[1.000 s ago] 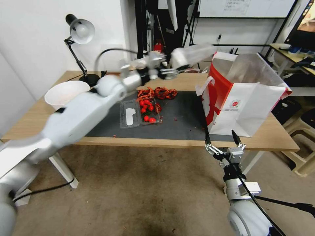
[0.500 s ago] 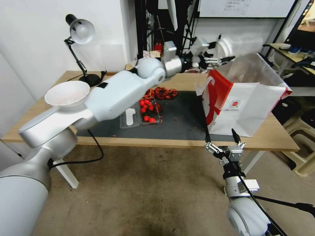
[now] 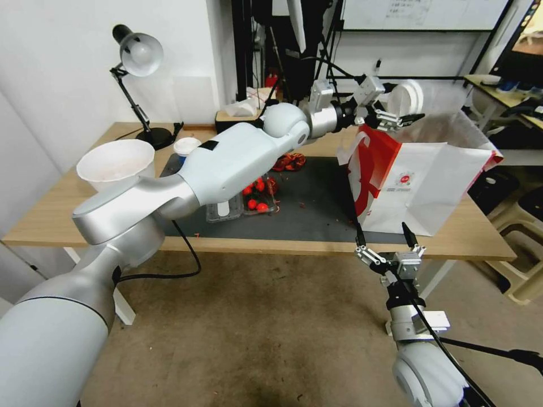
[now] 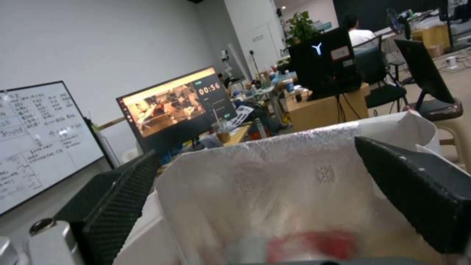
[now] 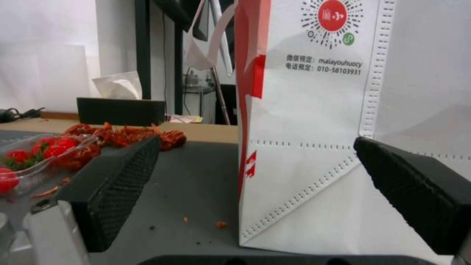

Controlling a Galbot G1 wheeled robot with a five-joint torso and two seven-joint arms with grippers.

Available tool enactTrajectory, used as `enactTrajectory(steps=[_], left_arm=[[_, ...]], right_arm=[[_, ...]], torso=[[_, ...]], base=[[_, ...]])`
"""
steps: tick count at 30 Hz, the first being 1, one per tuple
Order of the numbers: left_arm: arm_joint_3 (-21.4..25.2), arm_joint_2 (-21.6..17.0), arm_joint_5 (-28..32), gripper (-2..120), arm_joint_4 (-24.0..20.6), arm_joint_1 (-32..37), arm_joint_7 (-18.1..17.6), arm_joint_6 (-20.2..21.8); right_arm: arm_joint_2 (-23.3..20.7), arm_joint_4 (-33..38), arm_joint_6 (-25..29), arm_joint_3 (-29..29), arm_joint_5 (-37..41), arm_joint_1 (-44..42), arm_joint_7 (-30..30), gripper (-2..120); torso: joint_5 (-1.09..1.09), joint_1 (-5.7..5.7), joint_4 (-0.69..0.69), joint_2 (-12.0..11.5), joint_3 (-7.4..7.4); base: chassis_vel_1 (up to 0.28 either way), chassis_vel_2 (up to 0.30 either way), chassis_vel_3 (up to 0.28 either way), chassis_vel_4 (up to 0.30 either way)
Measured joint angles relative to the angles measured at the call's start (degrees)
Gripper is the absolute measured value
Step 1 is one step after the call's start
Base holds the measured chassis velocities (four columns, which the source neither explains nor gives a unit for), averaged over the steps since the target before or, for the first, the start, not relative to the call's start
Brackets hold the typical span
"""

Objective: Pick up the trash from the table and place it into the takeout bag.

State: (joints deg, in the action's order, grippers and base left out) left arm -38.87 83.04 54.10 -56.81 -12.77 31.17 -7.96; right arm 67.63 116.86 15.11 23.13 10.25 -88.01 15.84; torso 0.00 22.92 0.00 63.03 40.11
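Note:
My left arm reaches across the table (image 3: 56, 215), and its gripper (image 3: 396, 107) hangs over the mouth of the takeout bag (image 3: 418, 175). In the left wrist view this gripper (image 4: 255, 151) is open, with the bag's foil lining (image 4: 275, 176) showing between its fingers. A clear white-lidded cup (image 3: 408, 98) sits in the air just past the fingertips, above the opening. On the table's left stand a beige bowl (image 3: 116, 161) and a white paper cup (image 3: 186, 148). My right gripper (image 3: 384, 237) waits open below the front edge, facing the bag (image 5: 314, 129).
A clear tray of red tomatoes (image 3: 243, 195) and red shells (image 3: 288, 162) lie on the dark mat (image 3: 317, 209). A black tissue box (image 3: 237, 116) and a desk lamp (image 3: 138, 56) stand at the back. Stools and a desk are to the right.
The left arm has swung right with the lidded cup, from above the mat to over the bag's mouth. The right arm has stayed where it was.

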Motion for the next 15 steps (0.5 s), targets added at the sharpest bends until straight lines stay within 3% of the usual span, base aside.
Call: enactTrajectory(steps=[7,9,15], left_arm=[[2.2,-1.8,-0.1,100,-1.2,0.7,-0.6,0.2],[5.6,-5.3,0.1,100,-3.1,2.3,-1.3,0.7],[8.4,-10.6,0.2,100,-6.0,5.2,-1.3,1.2]], right_arm=[[0.1,0.0,0.0,-0.2,0.0,0.2,0.0,99],[0.0,0.0,-0.1,-0.2,0.0,0.2,0.0,99],[0.4,0.0,-0.2,-0.2,-0.1,0.2,0.0,99]], torso=[[-0.01,0.0,-0.01,0.0,0.0],[-0.02,0.0,0.0,0.0,0.0],[-0.03,0.0,0.0,0.0,0.0]], base=[[0.0,0.0,0.0,0.0],[0.0,0.0,0.0,0.0],[0.0,0.0,0.0,0.0]])
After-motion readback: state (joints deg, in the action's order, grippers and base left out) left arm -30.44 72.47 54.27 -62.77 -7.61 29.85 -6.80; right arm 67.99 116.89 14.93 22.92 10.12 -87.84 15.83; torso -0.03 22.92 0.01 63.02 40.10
